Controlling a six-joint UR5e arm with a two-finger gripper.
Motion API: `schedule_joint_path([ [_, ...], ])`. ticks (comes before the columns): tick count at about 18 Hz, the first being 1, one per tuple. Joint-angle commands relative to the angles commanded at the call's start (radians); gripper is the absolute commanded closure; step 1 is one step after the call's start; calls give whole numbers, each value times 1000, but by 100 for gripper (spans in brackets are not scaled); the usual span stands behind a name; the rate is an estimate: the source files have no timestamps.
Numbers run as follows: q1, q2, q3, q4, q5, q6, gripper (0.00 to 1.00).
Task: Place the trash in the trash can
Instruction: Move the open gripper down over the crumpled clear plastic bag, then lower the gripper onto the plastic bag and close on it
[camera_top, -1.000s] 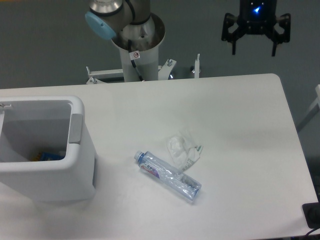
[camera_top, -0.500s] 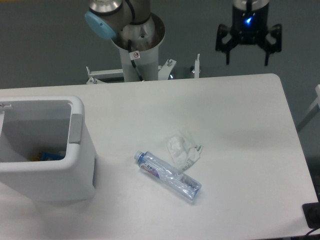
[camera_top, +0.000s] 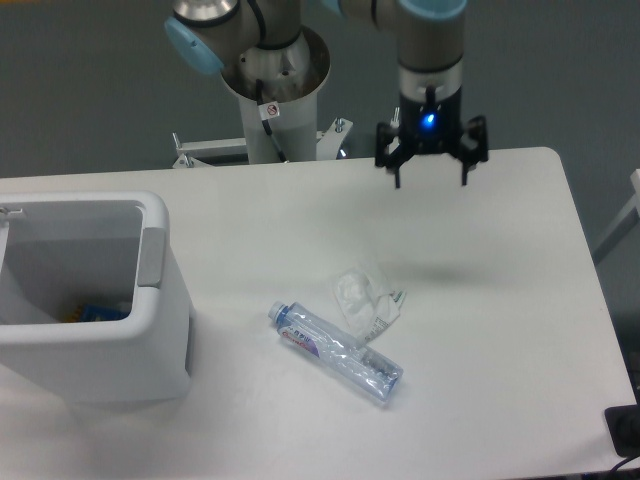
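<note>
A crumpled white-translucent plastic wrapper (camera_top: 366, 298) lies near the middle of the white table. A clear crushed water bottle (camera_top: 335, 352) with a blue-red label lies just in front of it, touching or nearly touching it. The large white trash can (camera_top: 150, 340) with a grey tab (camera_top: 151, 258) stands at the left edge. My gripper (camera_top: 431, 183) hangs open and empty above the table's far side, well behind and to the right of the wrapper.
The arm's base column (camera_top: 275, 95) stands behind the table's far edge. Something blue and yellow (camera_top: 95, 313) lies inside the trash can. A dark object (camera_top: 624, 430) sits at the table's front right corner. The table's right edge runs well off to the gripper's right.
The gripper has moved down and to the left, from high at the top right to well above the table's far side. Its fingers stay open. Bottle and wrapper have not moved.
</note>
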Motion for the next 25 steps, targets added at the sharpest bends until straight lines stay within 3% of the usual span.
schedule_joint_path([
  [4,-52,-92,-12,67,0,-104,0],
  [7,-74,-137,-15,69,2,-134,0],
  [13,-78,-192,-38,93,83,-131,0],
  [25,-117,-247,-29,129,75,-135,0],
])
